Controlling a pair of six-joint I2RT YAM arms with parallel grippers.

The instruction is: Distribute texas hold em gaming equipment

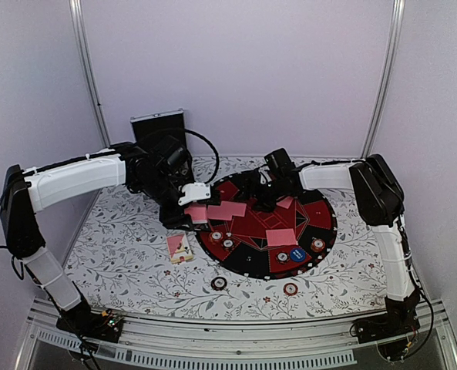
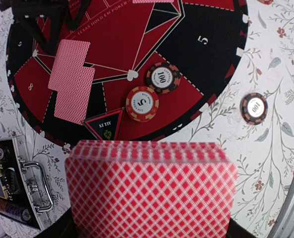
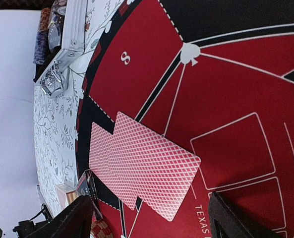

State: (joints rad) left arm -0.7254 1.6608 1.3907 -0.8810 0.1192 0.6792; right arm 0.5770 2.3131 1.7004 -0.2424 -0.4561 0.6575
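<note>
Left hand clamped on card deck beside mat rim; right hand spread wide, empty, over two overlapping cards on mat.

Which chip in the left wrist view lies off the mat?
The 100 chip alone on the floral tablecloth; the other two sit on the mat.

Floral table, round mat, card box, several chips
</note>
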